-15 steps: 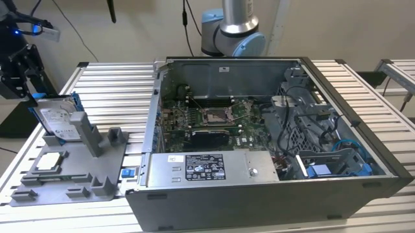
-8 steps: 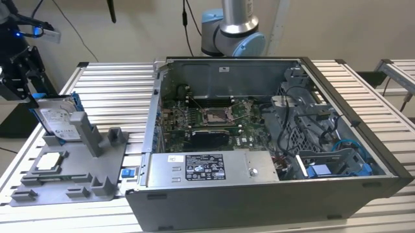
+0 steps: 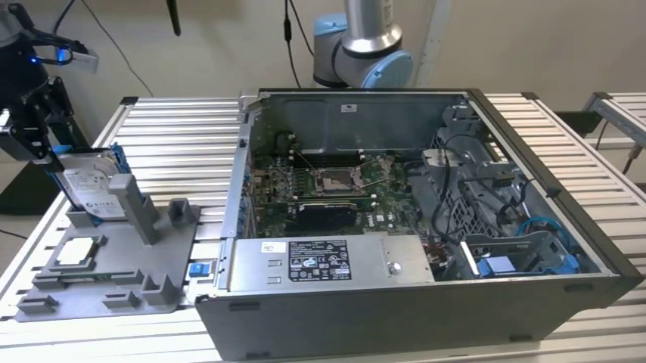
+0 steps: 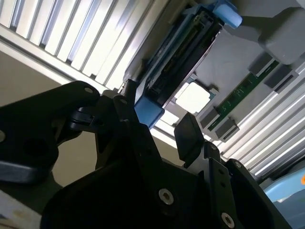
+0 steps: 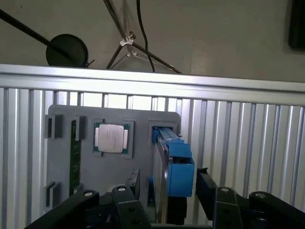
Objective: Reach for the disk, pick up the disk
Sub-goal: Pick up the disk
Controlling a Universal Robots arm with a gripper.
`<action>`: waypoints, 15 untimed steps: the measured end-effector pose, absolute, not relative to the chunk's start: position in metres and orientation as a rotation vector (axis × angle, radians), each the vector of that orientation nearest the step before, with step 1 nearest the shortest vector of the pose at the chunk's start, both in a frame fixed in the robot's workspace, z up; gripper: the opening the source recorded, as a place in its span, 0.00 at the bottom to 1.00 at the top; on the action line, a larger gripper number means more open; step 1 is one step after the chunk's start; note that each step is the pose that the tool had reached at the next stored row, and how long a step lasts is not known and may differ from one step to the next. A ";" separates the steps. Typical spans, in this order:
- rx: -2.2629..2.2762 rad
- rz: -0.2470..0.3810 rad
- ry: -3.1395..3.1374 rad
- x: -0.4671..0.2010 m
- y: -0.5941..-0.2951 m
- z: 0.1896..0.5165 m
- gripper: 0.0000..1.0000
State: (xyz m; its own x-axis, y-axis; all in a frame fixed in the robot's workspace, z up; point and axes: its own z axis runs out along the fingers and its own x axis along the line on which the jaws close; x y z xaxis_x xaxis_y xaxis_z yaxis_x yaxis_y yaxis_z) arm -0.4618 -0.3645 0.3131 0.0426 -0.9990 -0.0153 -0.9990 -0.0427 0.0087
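Blue-bracketed, the disk (image 3: 93, 189) stands on edge in a slot along one edge of the grey fixture plate (image 3: 121, 263); the gripper (image 5: 167, 183) straddles its top end, jaws spread, a finger on each side.

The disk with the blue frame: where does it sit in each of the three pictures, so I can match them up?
Exterior view: the disk stands upright in the grey tray at the exterior view's left.
Second wrist view: the disk is seen edge-on, beside the square silver chip.
First wrist view: the disk is edge-on too, in its slot beside the chip.
Shared landmark: the chip, lying flat in that tray.
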 end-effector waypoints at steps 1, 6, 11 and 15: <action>-2.265 0.027 2.171 -0.462 -0.364 0.311 1.00; -2.264 0.025 2.170 -0.462 -0.364 0.302 1.00; -2.263 0.022 2.169 -0.462 -0.363 0.294 1.00; -2.262 0.020 2.168 -0.463 -0.363 0.287 1.00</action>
